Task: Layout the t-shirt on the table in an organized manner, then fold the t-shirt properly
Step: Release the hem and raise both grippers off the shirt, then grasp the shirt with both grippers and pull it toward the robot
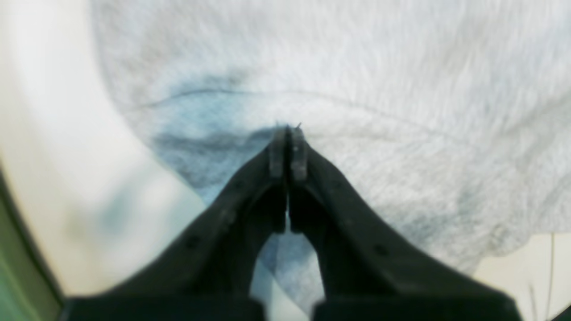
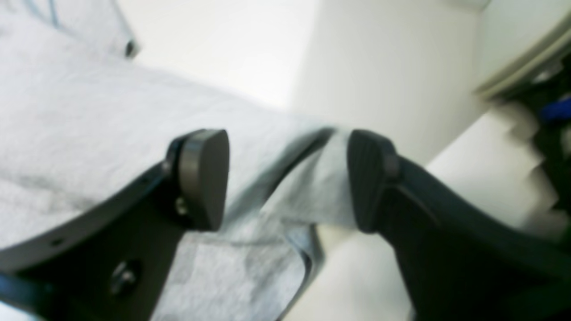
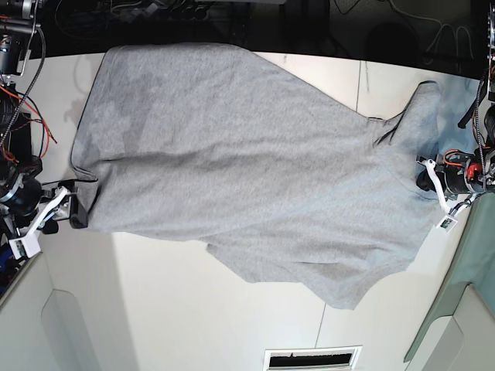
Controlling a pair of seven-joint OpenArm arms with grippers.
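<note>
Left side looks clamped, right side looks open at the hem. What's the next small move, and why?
Probably close the right gripper on the fold of hem lying between its open jaws. The left gripper is already shut on the t-shirt at the other end, yet the cloth lies skewed and wrinkled on the table. With both ends pinched, the arms could likely pull it taut and flat.

1. White table [image 3: 178,309] with thin seam lines, dark far edge.
2. Grey t-shirt [image 3: 247,162] lies spread on it, reaching the far edge; bare tabletop nearer than the shirt.
</note>
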